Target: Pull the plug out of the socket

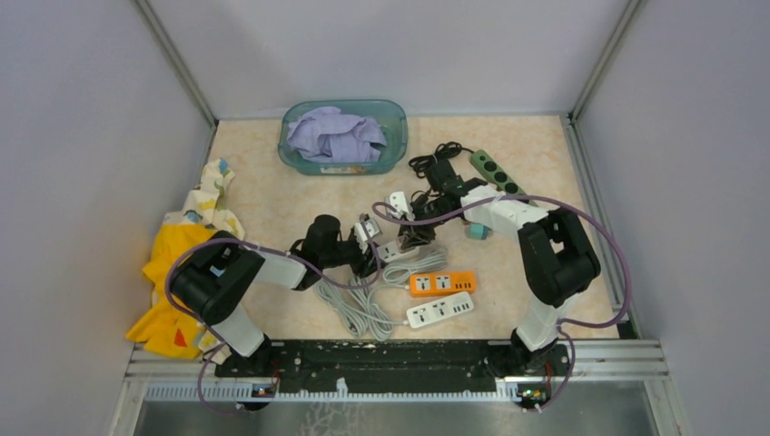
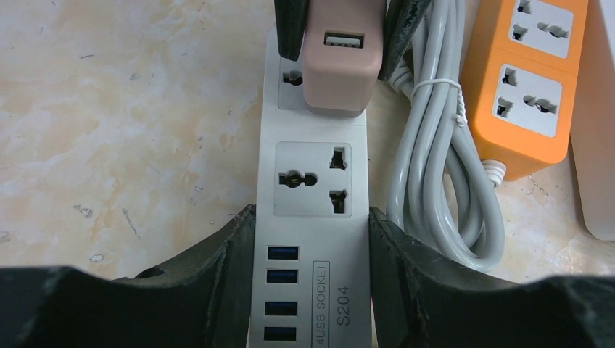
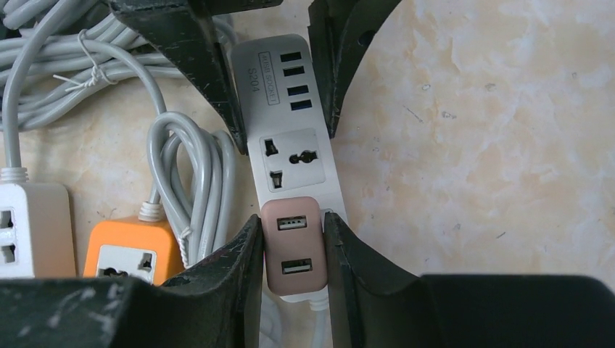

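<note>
The socket is a white power strip [image 2: 312,181] with a row of USB ports, lying flat on the marbled table. A pink plug [image 3: 292,246] with two USB slots sits in the outlet at its cable end, and no prongs show. My left gripper [image 2: 312,217] is shut on the strip's sides at the USB end. My right gripper [image 3: 292,228] is shut on the plug's two sides. From the left wrist the plug [image 2: 341,69] shows between the right fingers [image 2: 290,29]. In the top view both grippers [image 1: 368,238] [image 1: 418,227] meet over the strip [image 1: 399,247].
An orange power strip [image 1: 441,283] and another white one [image 1: 439,310] lie just in front, beside coiled grey cable [image 1: 359,304]. A green strip [image 1: 495,173] and black cords lie behind. A teal tub of cloth [image 1: 343,136] stands at the back, with yellow fabric [image 1: 182,272] at the left.
</note>
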`<state>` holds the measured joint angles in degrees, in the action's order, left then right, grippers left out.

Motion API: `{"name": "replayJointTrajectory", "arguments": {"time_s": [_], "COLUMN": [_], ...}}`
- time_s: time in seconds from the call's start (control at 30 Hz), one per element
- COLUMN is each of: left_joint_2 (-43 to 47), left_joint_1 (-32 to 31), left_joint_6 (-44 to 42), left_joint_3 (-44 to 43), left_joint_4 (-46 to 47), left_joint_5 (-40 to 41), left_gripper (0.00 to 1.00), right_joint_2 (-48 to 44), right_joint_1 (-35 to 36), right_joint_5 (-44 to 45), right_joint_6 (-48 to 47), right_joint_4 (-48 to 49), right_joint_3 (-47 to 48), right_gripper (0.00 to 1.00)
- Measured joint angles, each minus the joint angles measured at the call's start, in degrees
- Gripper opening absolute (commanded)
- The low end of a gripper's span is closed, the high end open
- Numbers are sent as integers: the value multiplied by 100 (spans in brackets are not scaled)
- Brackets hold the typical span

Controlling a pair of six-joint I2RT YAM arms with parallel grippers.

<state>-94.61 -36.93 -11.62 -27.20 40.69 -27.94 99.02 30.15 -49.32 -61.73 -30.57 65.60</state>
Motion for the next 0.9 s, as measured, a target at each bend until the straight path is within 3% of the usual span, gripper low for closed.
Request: {"name": "replayJointTrajectory", "arguments": {"time_s": [0.2,0.5,0.9], "left_joint_2": [0,-22,-22], "left_joint_1": [4,-17,-4], "left_joint_6": [4,61,96], "left_joint_3": [-20,-146,-195], "left_joint_4": [-13,-66,-188], "left_joint_5": [0,26,33], "left_gripper": [0,0,0], "right_joint_2": [-2,-76,-334], "right_joint_1": [-177,-584,2], "right_joint_5": [-179,-898,-68], "right_joint_6": [275,-328,601], "right_joint_4": [63,-293,518], "right_joint_3": [-2,0,-197], "right_gripper": [0,0,0]}}
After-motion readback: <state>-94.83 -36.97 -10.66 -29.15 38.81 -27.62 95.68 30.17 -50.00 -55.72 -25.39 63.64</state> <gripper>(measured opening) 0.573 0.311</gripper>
